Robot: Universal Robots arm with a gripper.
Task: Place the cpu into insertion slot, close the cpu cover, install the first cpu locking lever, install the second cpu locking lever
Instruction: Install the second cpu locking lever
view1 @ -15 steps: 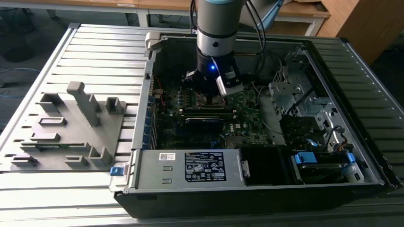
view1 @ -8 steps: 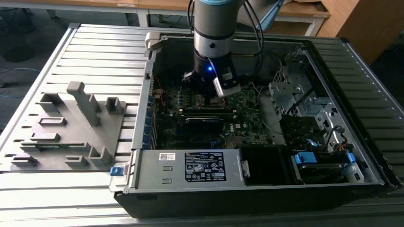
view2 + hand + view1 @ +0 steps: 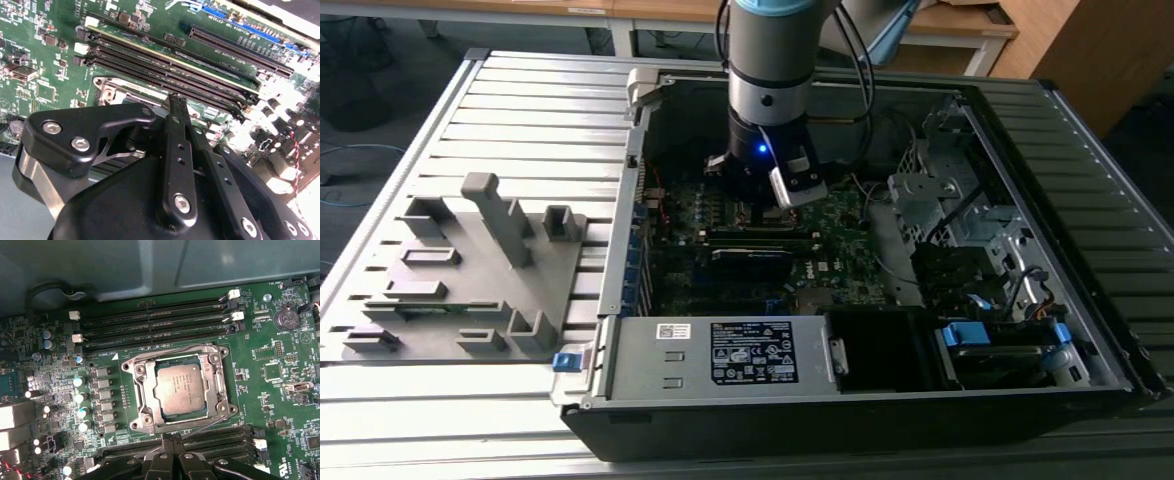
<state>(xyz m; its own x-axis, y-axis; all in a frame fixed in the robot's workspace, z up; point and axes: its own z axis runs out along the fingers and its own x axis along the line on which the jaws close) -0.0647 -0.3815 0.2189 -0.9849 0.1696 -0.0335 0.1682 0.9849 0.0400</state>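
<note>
The pincer [image 3: 750, 205], mid-frame in the exterior view, is lowered into the case [image 3: 881, 400]. In the second wrist view its fingers [image 3: 176, 107] look clenched. In the first wrist view the cpu [image 3: 177, 388] lies centre-frame under the closed cover [image 3: 142, 392], just above the pincer [image 3: 172, 439].

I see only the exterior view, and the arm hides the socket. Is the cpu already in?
Observer: Yes. In the first wrist view the cpu lies seated flat, silver top up.
Operator: And the cover, is it down?
Observer: The cover lies flat around the cpu and frames it in its window.
Operator: Does the gripper hold something?
Observer: Nothing that I can see. In the first wrist view the gripper is shut, just beside the cover's edge.
</note>
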